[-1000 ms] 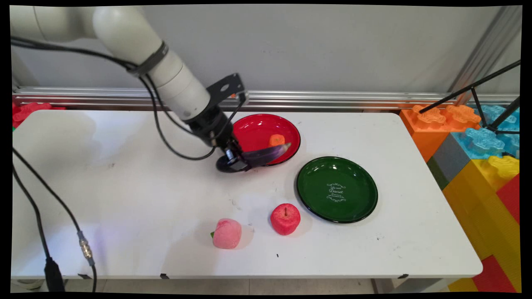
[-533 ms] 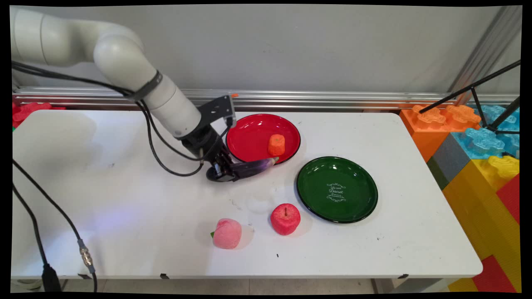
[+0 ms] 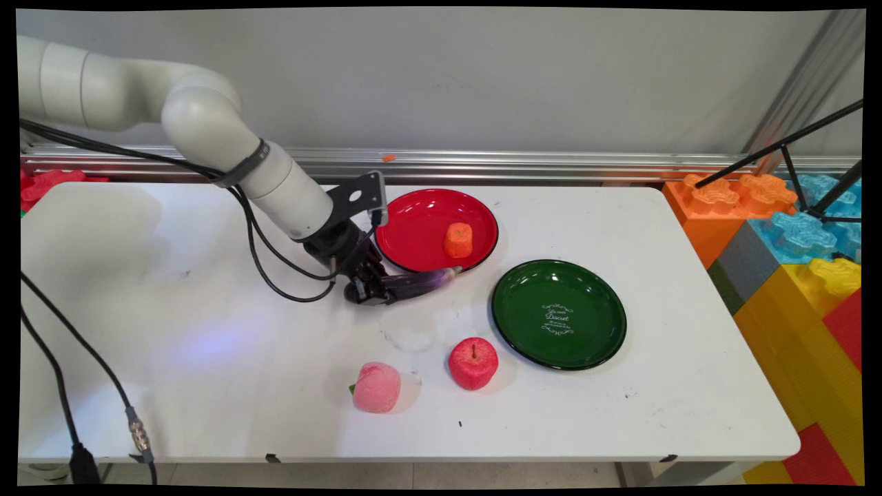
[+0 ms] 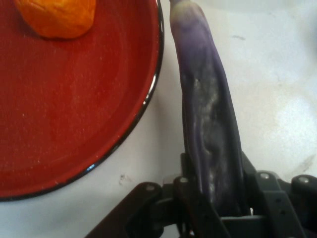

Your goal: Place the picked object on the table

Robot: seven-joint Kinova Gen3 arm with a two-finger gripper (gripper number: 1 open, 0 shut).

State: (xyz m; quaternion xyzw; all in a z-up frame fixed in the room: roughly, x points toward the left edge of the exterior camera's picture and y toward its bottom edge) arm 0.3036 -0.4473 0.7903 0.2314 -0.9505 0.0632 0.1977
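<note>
My gripper [image 3: 375,289] is shut on a long purple eggplant [image 3: 422,281], holding it by its thick end low over the table just in front of the red plate [image 3: 413,224]. In the hand view the eggplant [image 4: 208,119] runs up from between the fingers [image 4: 190,198], beside the red plate's rim [image 4: 148,99]. An orange piece of toy food [image 3: 458,240] sits in the red plate; it shows at the hand view's top left [image 4: 57,17].
A green plate [image 3: 558,314] lies to the right of the eggplant. A red apple [image 3: 473,363] and a pink peach [image 3: 376,387] stand nearer the table's front edge. Big coloured building blocks [image 3: 792,241] border the table's right side.
The gripper has moved down and to the left with the eggplant, from over the red plate's front rim to low over the table in front of it.
</note>
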